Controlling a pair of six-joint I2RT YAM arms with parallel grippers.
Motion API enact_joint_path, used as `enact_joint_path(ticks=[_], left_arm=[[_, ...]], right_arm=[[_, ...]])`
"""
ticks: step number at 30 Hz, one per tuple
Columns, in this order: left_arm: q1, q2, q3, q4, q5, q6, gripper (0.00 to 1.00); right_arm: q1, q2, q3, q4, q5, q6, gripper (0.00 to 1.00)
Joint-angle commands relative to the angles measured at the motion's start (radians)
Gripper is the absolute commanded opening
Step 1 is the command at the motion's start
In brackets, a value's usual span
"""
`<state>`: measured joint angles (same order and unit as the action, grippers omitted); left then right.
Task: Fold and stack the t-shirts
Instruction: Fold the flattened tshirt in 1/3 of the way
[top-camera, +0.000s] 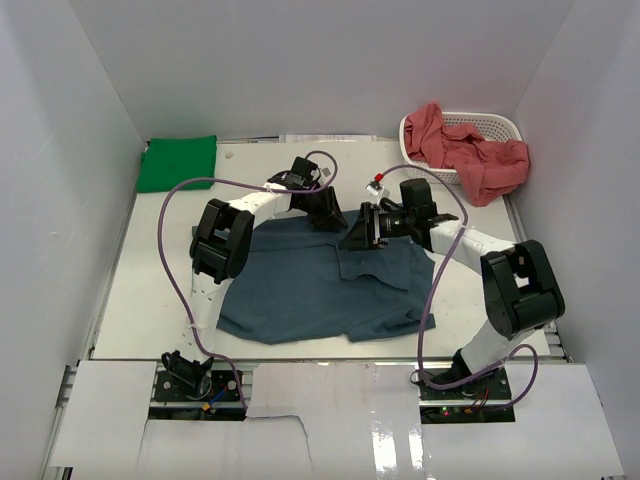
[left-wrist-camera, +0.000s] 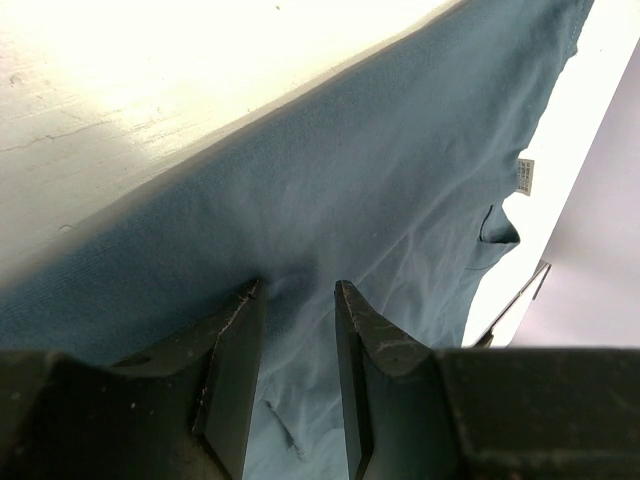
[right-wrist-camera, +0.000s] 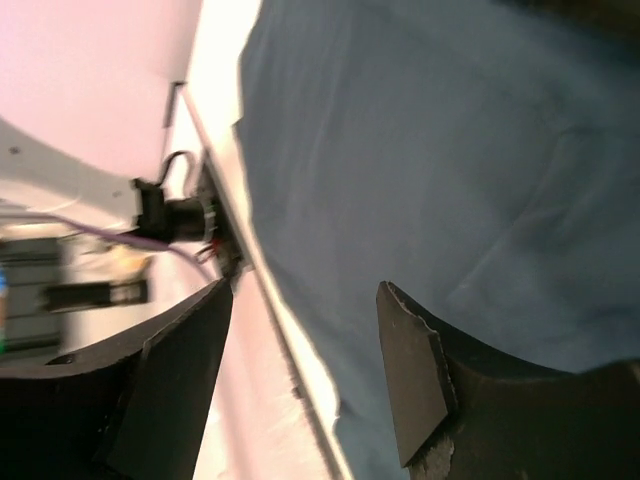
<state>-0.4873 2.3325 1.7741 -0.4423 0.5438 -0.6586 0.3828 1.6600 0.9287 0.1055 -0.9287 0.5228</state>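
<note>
The slate blue t-shirt (top-camera: 300, 295) lies spread on the white table, with a flap of its right side folded inward (top-camera: 385, 262). My left gripper (top-camera: 325, 210) is over the shirt's far edge. In the left wrist view its jaws (left-wrist-camera: 298, 288) stand partly open with wrinkled blue cloth (left-wrist-camera: 400, 170) showing in the gap. My right gripper (top-camera: 360, 232) hovers just to its right, above the folded flap. In the right wrist view it (right-wrist-camera: 305, 290) is wide open and empty over the shirt (right-wrist-camera: 430, 150). A folded bright green t-shirt (top-camera: 178, 163) lies at the back left. Salmon red t-shirts (top-camera: 470, 150) spill from the basket.
The white perforated basket (top-camera: 505, 125) stands at the back right corner. White walls close in the table on three sides. Purple cables (top-camera: 175, 260) loop beside both arms. The table's front edge (top-camera: 300, 352) runs just below the shirt's hem.
</note>
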Motion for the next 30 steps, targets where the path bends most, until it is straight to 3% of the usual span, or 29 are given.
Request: enact_joint_path(ticks=[1, 4, 8, 10, 11, 14, 21, 30], left_arm=[[-0.016, 0.028, 0.005, -0.041, -0.033, 0.024, 0.45], [-0.016, 0.03, 0.007, -0.039, -0.03, 0.019, 0.45], [-0.017, 0.021, 0.005, -0.042, -0.036, 0.027, 0.45], [-0.016, 0.018, 0.004, -0.049, -0.042, 0.033, 0.45], [-0.017, 0.014, 0.002, -0.049, -0.045, 0.037, 0.45], [-0.016, 0.013, -0.002, -0.056, -0.048, 0.042, 0.45], [-0.016, 0.007, -0.008, -0.065, -0.065, 0.056, 0.45], [-0.016, 0.027, 0.001, -0.065, -0.058, 0.053, 0.45]], right_arm=[[0.004, -0.048, 0.042, -0.211, 0.178, -0.219, 0.66], [0.001, 0.01, 0.053, -0.202, 0.189, -0.242, 0.65], [-0.002, 0.101, 0.053, -0.126, 0.148, -0.225, 0.55], [-0.007, 0.151, 0.044, -0.039, 0.105, -0.205, 0.43], [-0.01, 0.17, 0.045, -0.021, 0.1, -0.199, 0.25], [-0.022, 0.225, 0.067, 0.026, 0.05, -0.179, 0.08], [-0.073, 0.288, 0.026, 0.154, -0.031, -0.113, 0.08], [-0.119, 0.325, -0.151, 0.393, -0.125, -0.001, 0.08]])
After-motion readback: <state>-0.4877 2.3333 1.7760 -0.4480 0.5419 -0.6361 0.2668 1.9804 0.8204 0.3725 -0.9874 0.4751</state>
